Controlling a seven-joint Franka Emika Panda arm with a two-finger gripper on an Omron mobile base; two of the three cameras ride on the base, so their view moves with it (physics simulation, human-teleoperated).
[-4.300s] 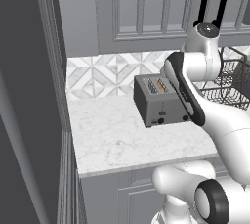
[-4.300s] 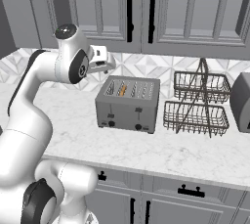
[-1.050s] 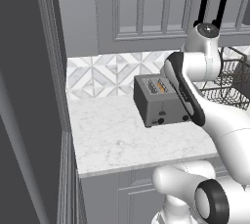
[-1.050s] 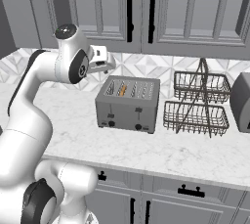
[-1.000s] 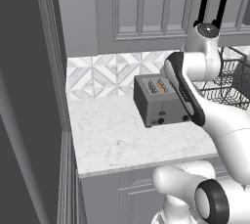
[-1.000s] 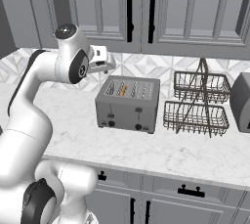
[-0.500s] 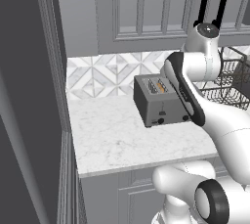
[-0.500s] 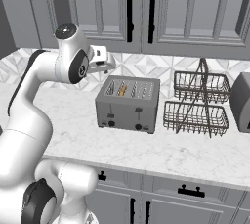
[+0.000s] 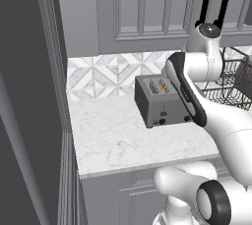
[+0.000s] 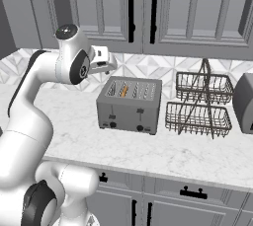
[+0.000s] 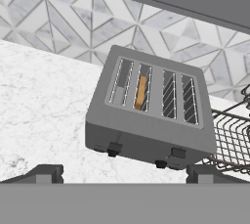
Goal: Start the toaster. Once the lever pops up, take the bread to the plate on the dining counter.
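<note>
Tool held open above the toaster, lever already pressed

The toaster [image 10: 129, 104] is set near the back edge of the surface [image 10: 207, 153], knob face outward so that the lever [image 11: 114, 149] can be reached. The bread [image 11: 141, 91] is seated in a slot, already toasting. The tool [image 11: 122, 173] is kept wide open and apart, empty, apparently waiting for the lever to pop up.

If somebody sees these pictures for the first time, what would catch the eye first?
The dark grey boxy toaster at the back of the white marble worktop, with one orange-brown bread slice in a slot. Beside it stands a two-tier wire basket; the open gripper hovers above the toaster's left end.
</note>
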